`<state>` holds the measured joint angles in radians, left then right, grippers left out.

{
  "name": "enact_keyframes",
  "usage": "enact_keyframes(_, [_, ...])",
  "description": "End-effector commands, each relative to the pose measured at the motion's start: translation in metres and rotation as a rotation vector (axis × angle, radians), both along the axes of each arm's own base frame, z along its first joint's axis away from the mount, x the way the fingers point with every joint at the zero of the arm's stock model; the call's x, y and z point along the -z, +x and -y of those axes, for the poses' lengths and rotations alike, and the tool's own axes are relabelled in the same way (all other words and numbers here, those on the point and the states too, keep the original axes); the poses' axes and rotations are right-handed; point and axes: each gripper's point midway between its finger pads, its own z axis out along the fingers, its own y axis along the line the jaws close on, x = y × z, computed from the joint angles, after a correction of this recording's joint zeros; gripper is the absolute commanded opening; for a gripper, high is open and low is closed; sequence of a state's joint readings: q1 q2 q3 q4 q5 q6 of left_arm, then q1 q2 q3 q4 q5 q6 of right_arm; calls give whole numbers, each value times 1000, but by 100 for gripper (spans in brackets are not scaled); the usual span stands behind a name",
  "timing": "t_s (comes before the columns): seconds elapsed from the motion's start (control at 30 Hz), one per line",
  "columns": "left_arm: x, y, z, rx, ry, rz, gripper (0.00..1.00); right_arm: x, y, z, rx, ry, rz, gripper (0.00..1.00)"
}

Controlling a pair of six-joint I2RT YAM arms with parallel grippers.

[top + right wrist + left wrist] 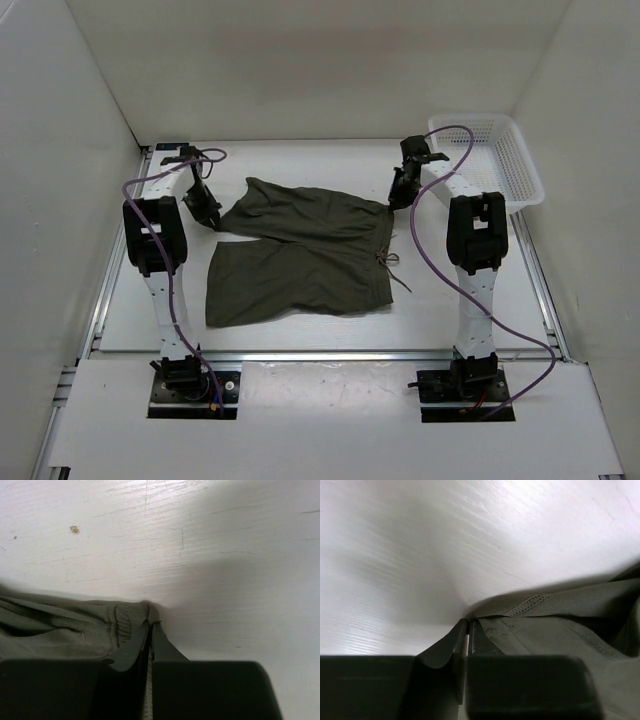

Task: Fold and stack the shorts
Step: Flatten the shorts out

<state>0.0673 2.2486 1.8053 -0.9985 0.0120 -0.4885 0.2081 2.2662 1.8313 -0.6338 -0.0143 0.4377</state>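
Observation:
The dark olive-green shorts [300,250] lie spread flat in the middle of the table, waistband to the right, two legs to the left, drawstring [392,265] trailing off the right edge. My left gripper [212,217] is shut on the hem corner of the far leg; in the left wrist view the stitched hem [530,605] runs into the closed fingertips [468,621]. My right gripper [397,196] is shut on the far corner of the waistband; the right wrist view shows gathered elastic [125,617] pinched at the tips [151,623].
A white plastic basket [500,160] stands at the back right, close behind the right arm. White walls close in the table on the left, back and right. Purple cables loop off both arms.

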Motion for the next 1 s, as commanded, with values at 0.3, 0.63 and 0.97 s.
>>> enact_keyframes(0.3, [-85,26,6,83,90,189,34,-42,20,9,-14,-38,95,51])
enact_keyframes(0.63, [-87,118,55,163,-80,358,39,-54,29,-5,-50,1,124,51])
enact_keyframes(0.97, [-58,165,101,229,-240,454,70,-35,25,-10,-66,22,76,51])
